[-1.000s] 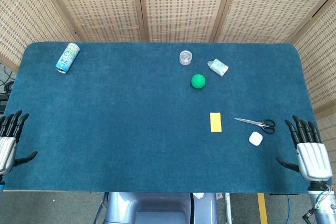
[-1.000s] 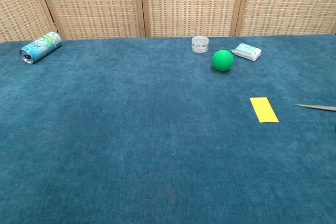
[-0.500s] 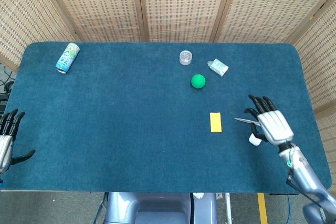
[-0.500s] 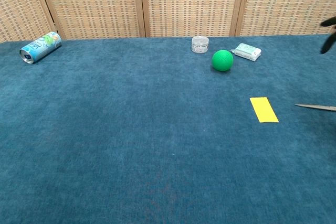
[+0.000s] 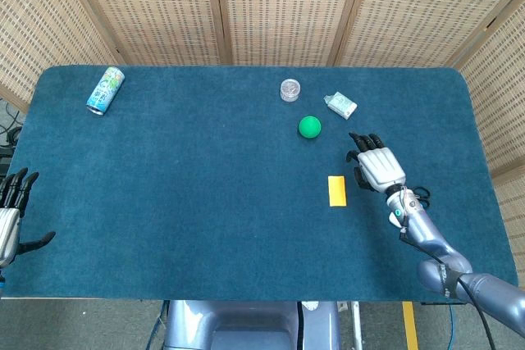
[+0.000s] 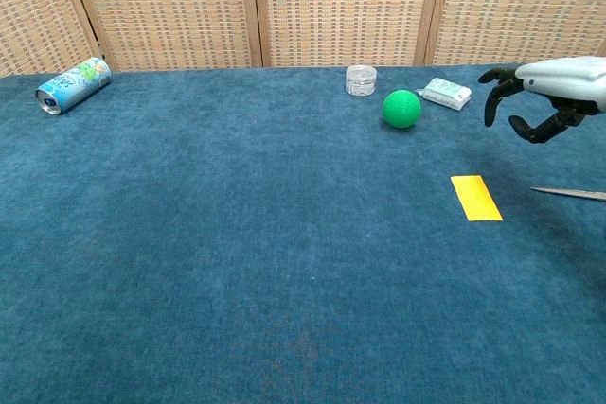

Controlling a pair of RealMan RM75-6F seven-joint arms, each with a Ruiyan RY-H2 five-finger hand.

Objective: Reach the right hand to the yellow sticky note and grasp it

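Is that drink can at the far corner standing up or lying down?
Lying down. The can rests on its side on the blue table, its round end facing the camera in the chest view.

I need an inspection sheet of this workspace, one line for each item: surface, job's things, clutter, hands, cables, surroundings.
Surface: blue cloth table, flat.
Job's things: yellow sticky note lies flat, untouched.
Clutter: drink can on its side at far left; clear jar, green ball, small packet at far centre; scissors right of the note, partly hidden under the right arm.
Hands: right hand above the table, right of the note, fingers apart, holding nothing; left hand at the table's left edge, holding nothing.
Cables: blue cable at the lower right.
Surroundings: woven screen panels behind.
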